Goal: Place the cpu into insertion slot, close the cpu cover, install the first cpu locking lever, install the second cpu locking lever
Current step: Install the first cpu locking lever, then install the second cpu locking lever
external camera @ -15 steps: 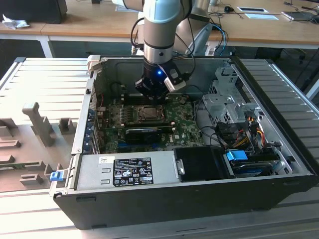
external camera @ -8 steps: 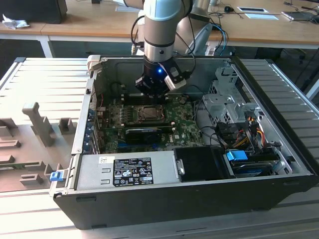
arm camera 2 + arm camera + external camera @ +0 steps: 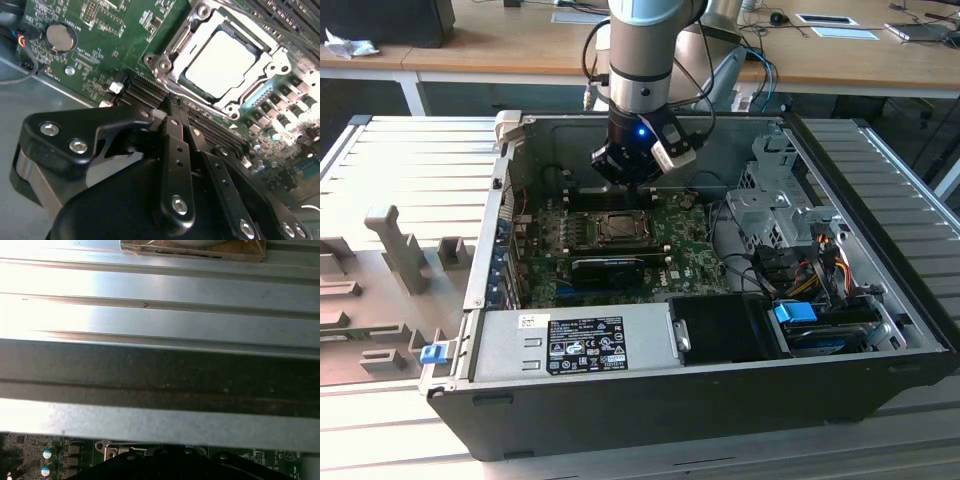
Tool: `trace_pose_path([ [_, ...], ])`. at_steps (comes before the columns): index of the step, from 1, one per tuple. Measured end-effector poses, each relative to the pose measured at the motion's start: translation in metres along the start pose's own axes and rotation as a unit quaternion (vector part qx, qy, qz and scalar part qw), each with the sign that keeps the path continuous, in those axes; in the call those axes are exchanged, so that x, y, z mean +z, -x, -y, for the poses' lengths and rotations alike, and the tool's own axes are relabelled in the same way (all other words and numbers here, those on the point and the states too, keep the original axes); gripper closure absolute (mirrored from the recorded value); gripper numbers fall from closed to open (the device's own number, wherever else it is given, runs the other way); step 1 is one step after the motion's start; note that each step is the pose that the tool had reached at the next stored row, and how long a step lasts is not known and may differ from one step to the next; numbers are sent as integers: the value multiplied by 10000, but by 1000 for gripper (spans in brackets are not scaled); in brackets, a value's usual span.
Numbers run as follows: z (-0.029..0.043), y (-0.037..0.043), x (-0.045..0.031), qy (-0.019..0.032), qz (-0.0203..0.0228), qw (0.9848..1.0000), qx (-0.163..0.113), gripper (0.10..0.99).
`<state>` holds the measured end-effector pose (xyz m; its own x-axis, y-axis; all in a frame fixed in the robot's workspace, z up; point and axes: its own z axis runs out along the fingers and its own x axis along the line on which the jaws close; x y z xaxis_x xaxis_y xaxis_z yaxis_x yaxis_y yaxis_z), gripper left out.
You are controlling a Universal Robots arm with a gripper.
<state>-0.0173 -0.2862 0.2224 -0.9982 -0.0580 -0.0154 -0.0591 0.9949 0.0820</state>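
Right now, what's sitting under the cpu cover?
In the second wrist view the cpu lies under the cpu cover, its silvery face showing through the cover's window. The cpu hides the pins of the insertion slot beneath.

Work surface is a ribbed grey metal desk [image 3: 410, 160], bright glare on its slats; grey moulded holders [image 3: 395, 245] sit at the exterior view's left. Behind it runs a long wooden bench [image 3: 500, 45] w/ white legs, carrying crumpled paper [image 3: 348, 45], a dark box [image 3: 395, 18], papers [image 3: 845, 32] & cables. Dark floor under the bench. Light is even, daylight-like, no hard shadows.
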Motion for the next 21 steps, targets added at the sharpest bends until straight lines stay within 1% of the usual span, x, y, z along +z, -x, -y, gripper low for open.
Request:
trace_pose_path([
  [9, 26, -2, -4, -1, -1, 10000, 0, 980],
  [13, 24, -1, -40, 0, 0, 10000, 1, 980],
  [21, 24, -1, -57, -1, 0, 10000, 8, 980],
])
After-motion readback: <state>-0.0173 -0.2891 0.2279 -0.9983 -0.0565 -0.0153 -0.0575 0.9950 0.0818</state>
